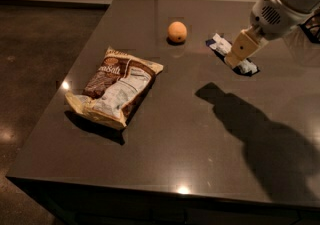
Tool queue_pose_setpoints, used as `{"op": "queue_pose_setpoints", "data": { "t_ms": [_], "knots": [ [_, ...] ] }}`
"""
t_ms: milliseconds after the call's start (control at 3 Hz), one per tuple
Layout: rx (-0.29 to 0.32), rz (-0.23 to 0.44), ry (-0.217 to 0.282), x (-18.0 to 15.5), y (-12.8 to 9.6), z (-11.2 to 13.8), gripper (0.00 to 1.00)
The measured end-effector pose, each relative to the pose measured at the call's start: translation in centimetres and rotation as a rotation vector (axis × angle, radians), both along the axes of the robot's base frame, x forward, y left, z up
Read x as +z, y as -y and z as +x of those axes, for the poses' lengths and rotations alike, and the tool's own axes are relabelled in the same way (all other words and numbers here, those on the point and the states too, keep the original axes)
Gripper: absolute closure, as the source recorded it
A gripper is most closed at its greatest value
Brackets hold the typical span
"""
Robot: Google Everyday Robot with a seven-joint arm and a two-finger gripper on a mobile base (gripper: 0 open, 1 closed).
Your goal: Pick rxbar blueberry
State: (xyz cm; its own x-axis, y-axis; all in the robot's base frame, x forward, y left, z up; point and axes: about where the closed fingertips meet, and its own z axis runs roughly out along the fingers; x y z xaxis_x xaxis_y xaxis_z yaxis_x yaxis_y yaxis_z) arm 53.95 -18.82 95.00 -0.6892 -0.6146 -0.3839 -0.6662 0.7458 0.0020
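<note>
The rxbar blueberry (pixel 218 44), a small flat navy bar with a white panel, is held crosswise in my gripper (pixel 234 59) at the right of the dark table (pixel 200 134). Its two ends stick out either side of the tan fingers (pixel 242 47). The gripper is shut on the bar and holds it above the tabletop; the arm's shadow lies on the table below it. The white arm comes in from the upper right corner.
A large brown-and-white crinkled snack bag (pixel 116 85) lies at the left middle of the table. A round orange fruit (pixel 177 32) sits near the far edge, left of the gripper. The table's edges drop to a dark floor on the left and front.
</note>
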Motion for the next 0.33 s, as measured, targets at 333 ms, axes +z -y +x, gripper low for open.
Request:
{"op": "queue_pose_setpoints", "data": {
  "t_ms": [333],
  "knots": [
    [0.002,0.001,0.002,0.11,-0.05,0.00,1.00]
  ]
}}
